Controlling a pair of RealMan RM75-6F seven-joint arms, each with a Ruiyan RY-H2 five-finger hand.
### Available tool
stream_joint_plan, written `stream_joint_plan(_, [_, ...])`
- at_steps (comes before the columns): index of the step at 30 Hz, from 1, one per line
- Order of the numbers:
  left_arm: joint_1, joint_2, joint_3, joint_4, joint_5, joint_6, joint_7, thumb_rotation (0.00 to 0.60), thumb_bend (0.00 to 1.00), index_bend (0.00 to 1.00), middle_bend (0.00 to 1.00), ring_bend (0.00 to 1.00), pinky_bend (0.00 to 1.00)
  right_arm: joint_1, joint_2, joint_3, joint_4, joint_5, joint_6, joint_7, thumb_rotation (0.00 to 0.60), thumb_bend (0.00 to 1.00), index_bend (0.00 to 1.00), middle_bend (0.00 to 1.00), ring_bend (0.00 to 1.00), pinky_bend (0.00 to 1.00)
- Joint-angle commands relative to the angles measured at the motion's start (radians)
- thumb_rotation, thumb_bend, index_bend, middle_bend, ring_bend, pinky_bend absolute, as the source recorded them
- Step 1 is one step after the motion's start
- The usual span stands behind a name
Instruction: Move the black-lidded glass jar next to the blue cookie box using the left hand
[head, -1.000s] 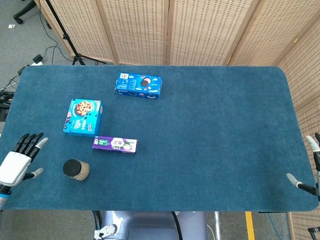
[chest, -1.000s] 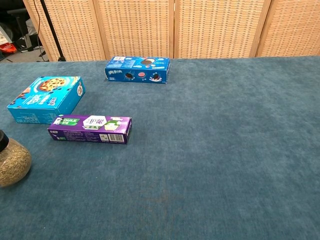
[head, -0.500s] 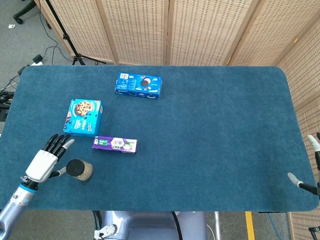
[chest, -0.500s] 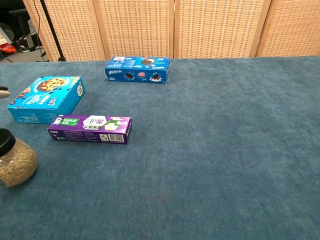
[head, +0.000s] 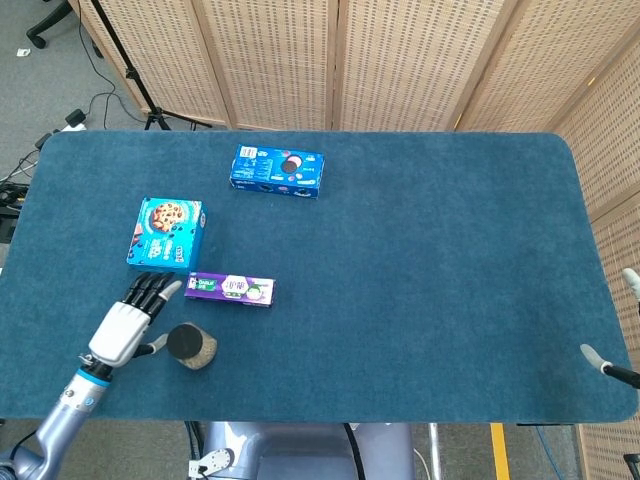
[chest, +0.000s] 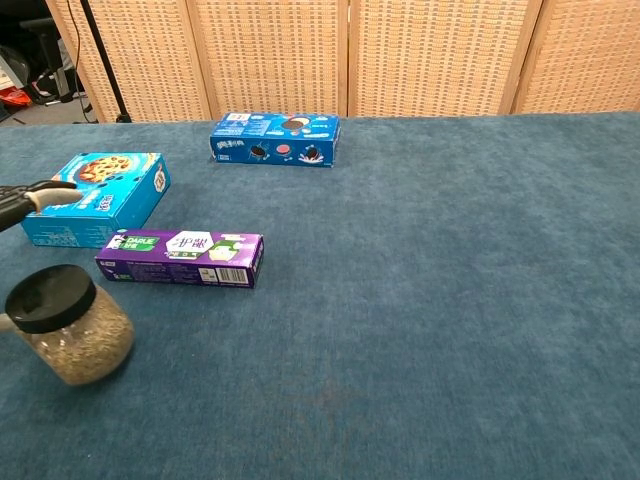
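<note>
Head view: on the blue carpeted worktop (head: 420, 260) a purple toothpaste box (head: 229, 289) lies flat, its long axis running left to right, just beyond the black-lidded glass jar (head: 191, 346) and between it and the far part of the worktop. A light blue cookie box with chocolate-chip cookies (head: 166, 233) lies flat further back and to the left, near the purple box. A darker blue sandwich-cookie box (head: 277, 170) lies well apart toward the far edge. Woven screens (head: 330, 60) stand behind the worktop.

The jar sits near the front left part of the worktop. It is a squat, rounded clear jar with a black lid, filled with pale brownish grains. In the chest view it looks tilted, lid leaning toward the left.

The left hand (head: 127, 323) is just to the left of the jar, fingers (head: 150, 291) stretched forward and apart, the thumb touching or nearly touching the jar's side; nothing is grasped. Of the right hand (head: 610, 365), only tips show at the right edge; it is open.
</note>
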Motion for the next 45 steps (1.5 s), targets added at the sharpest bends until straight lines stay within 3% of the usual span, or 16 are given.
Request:
stream_joint_plan(1, [-0.024,0.008,-0.007,-0.093,0.000,-0.031,0.094,0.600,0.00,0.00,0.00,0.00,0.00,0.000,0.002,0.001,0.001,0.002,-0.002,0.005,0.600,0.00,0.00,0.00,0.00,0.00])
stream_joint_plan(15, [-0.094,0.010,-0.056,-0.334,-0.044,-0.146,0.338,0.600,0.00,0.00,0.00,0.00,0.00,0.002,0.008,0.004,0.006,0.014,-0.013,0.021,0.600,0.00,0.00,0.00,0.00,0.00])
stream_joint_plan(22, [-0.109,-0.014,-0.058,-0.378,-0.058,-0.176,0.404,0.600,0.00,0.00,0.00,0.00,0.00,0.002,0.007,0.003,0.005,0.013,-0.013,0.018,0.600,0.00,0.00,0.00,0.00,0.00])
stream_joint_plan(28, [-0.091,0.030,-0.054,-0.393,-0.044,-0.123,0.395,0.600,0.00,0.00,0.00,0.00,0.00,0.003,0.006,0.003,0.005,0.012,-0.014,0.015,0.600,0.00,0.00,0.00,0.00,0.00])
stream_joint_plan(34, [-0.065,0.138,-0.015,-0.416,-0.009,-0.075,0.341,0.600,0.00,0.00,0.00,0.00,0.00,0.001,0.003,-0.001,-0.001,0.001,-0.008,0.001,0.600,0.00,0.00,0.00,0.00,0.00])
stream_joint_plan(38, [-0.049,0.193,0.043,-0.391,0.068,-0.019,0.267,0.600,0.00,0.00,0.00,0.00,0.00,-0.001,0.003,-0.003,-0.005,-0.003,-0.003,-0.004,0.600,0.00,0.00,0.00,0.00,0.00])
stream_joint_plan(45, [-0.029,0.169,0.125,-0.237,0.228,0.125,0.124,0.600,0.00,0.00,0.00,0.00,0.00,-0.002,0.004,-0.003,-0.005,-0.004,-0.002,-0.001,0.600,0.00,0.00,0.00,0.00,0.00])
